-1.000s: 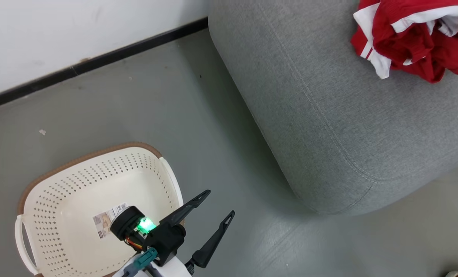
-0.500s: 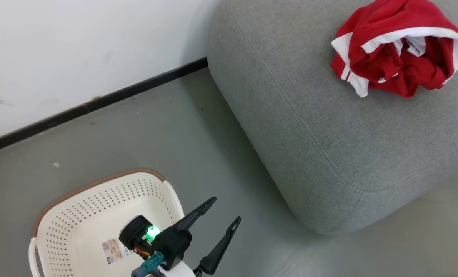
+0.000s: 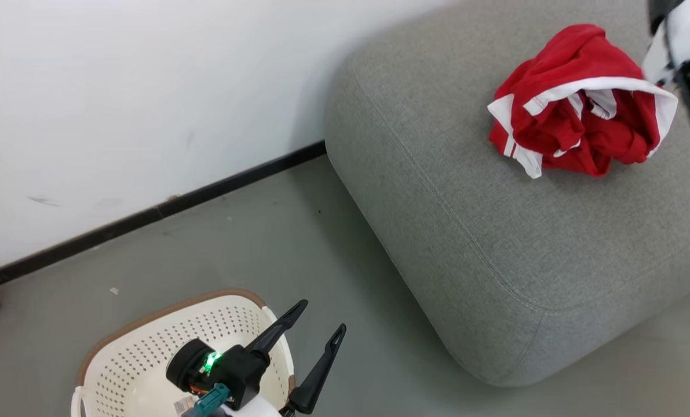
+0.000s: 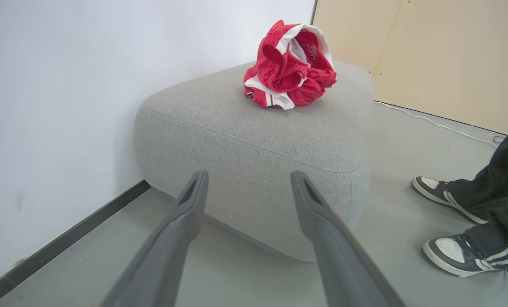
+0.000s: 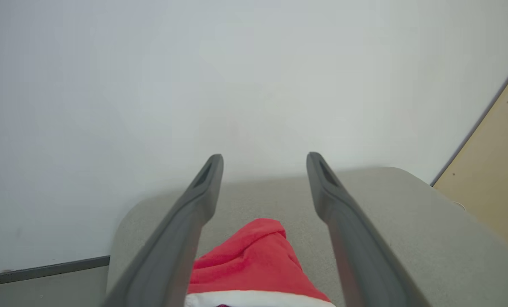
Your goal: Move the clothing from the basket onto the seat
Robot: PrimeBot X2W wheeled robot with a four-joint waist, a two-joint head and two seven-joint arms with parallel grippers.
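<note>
A grey floor runs up to a white wall with a black skirting strip along its foot. The seat stands on the right, its far side close to the wall and its rounded near corner jutting towards the basket, which sits at the near left. A broad strip of bare floor lies between the two. To the far right, past the seat, are a tan wooden panel, a thin white cable on the floor and a person's shoes. The clothing lies bunched in one heap on the far right part of the seat top, well in from the near edge. Its long axis runs left to right across the seat, with the white-striped hem at the left end and a white band curving over the top. The left gripper hangs above the basket's right rim, its jaws wide apart and holding nothing. The right gripper is above the heap, pointing at the wall, its jaws also spread wide with nothing between them.
</note>
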